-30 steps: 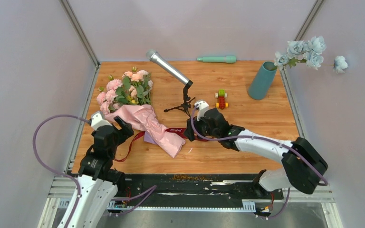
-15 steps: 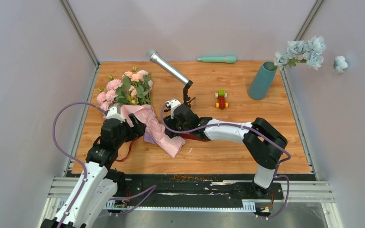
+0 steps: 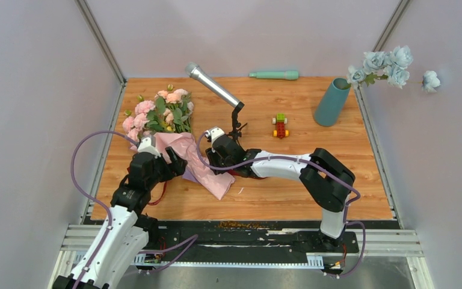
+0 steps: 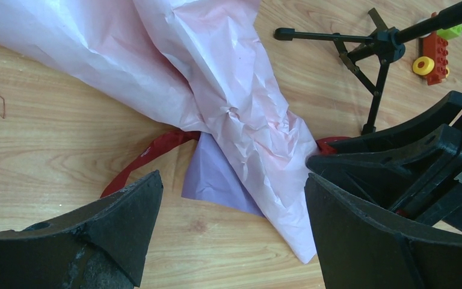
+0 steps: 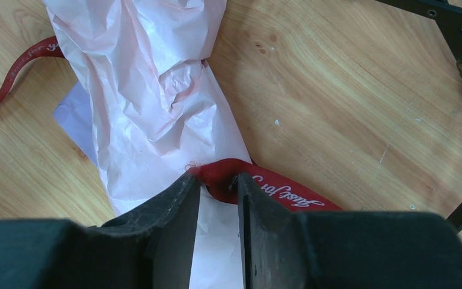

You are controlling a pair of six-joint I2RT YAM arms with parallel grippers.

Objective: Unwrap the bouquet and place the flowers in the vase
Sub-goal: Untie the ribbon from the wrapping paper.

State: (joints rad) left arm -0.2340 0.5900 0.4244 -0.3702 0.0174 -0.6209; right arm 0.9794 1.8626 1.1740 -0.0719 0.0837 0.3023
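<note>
Overhead, a wooden counter [image 3: 313,180] sits inside a pale-walled booth. The bouquet [image 3: 163,115] lies at the upper left of the counter. Its pink, cream and yellow flowers [image 3: 144,108] point toward the top left corner. Its pink paper wrap [image 3: 186,150] trails down and right toward the centre of the frame. A lilac sheet [image 4: 216,180] peeks out from under the wrap's lower end.

The vase [image 3: 332,101] stands at the upper right of the counter, well apart from the bouquet. Pale blue flowers [image 3: 388,63] show just above its mouth.

The left end effector [image 3: 174,161] hangs over the left side of the wrap. Its jaws are spread wide and grasp nothing.

The right end effector [image 3: 209,161] reaches in from the right and meets the wrap's lower end. In the right wrist view its two dark fingers [image 5: 174,208] stand close together. A fold of the dark red ribbon [image 5: 277,191], printed with white script, sits right at their tips. Whether the pads already pinch the ribbon cannot be told. The ribbon's other end runs out to the left from under the paper.

A silver microphone [image 3: 212,84] on a black tripod stand [image 3: 236,129] is just above the right end effector. A small toy of coloured blocks [image 3: 281,126] sits at centre right. A mint-green rod [image 3: 275,74] lies along the counter's top edge.
</note>
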